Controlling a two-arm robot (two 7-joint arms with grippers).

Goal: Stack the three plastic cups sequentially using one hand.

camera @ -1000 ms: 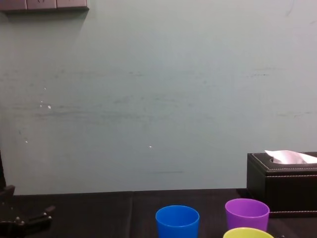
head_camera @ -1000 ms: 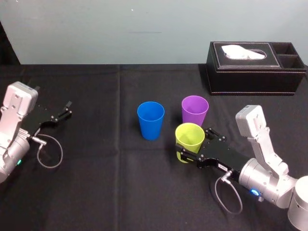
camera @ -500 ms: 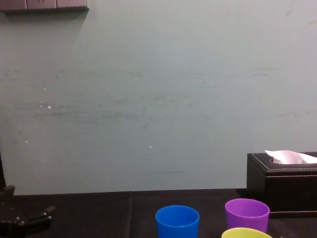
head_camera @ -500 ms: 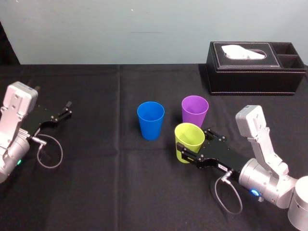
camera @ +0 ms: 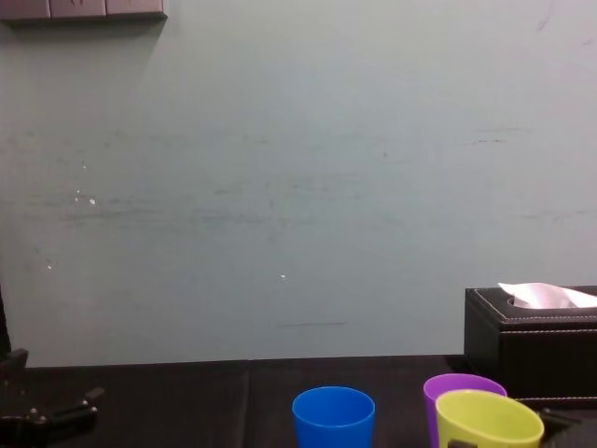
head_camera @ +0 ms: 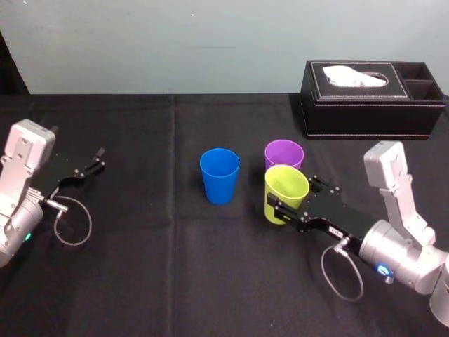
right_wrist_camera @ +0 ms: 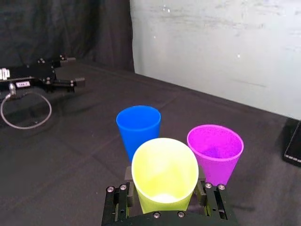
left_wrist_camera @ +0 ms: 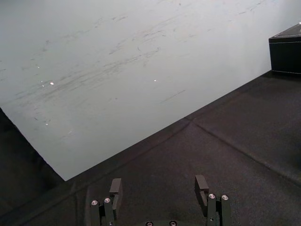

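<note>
Smooth plastic blue cup [head_camera: 219,175], yellow-green cup [head_camera: 285,191] and purple cup [head_camera: 283,152], matt black cloth table cover [head_camera: 140,267], stitched black leather tissue box [head_camera: 365,116], white paper tissue [head_camera: 349,74]

On the black counter [camera: 177,397] in front of me, the blue cup [camera: 333,417] stands near the middle. To its right the yellow-green cup [camera: 489,421] sits nearer me, covering part of the purple cup [camera: 451,388]. A black tissue box [camera: 527,343] stands by the right edge, against the pale wall [camera: 298,187]. My left hand [camera: 58,403] lies low at the left edge.
</note>
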